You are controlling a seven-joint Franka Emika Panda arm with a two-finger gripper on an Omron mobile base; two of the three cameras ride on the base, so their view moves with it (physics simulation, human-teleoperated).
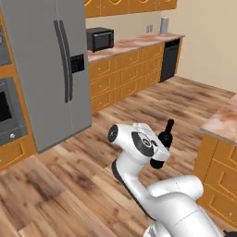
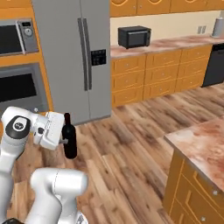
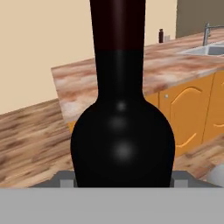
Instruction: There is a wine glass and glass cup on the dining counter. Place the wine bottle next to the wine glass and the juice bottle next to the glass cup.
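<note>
Left base view: the pincer [image 1: 163,147] pinches the wine bottle [image 1: 166,135], carried upright over the floor, short of the counter [image 1: 225,121]. Right base view: bottle well apart from the counter corner. Hand view: bottle up close, counter and sink [image 3: 205,49] beyond. Judging by this, nothing placed yet; juice bottle still to do

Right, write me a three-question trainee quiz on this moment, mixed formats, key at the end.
1. True or false: the wine bottle stands on the dining counter.
2. Multiple choice: in the right base view, what stands behind the held bottle? A) sink B) refrigerator C) dishwasher
3. Fill in: the black box on the far counter beside the refrigerator is a ____.

Key:
1. False; it is held upright in the jaws above the wooden floor.
2. B
3. toaster oven
</note>
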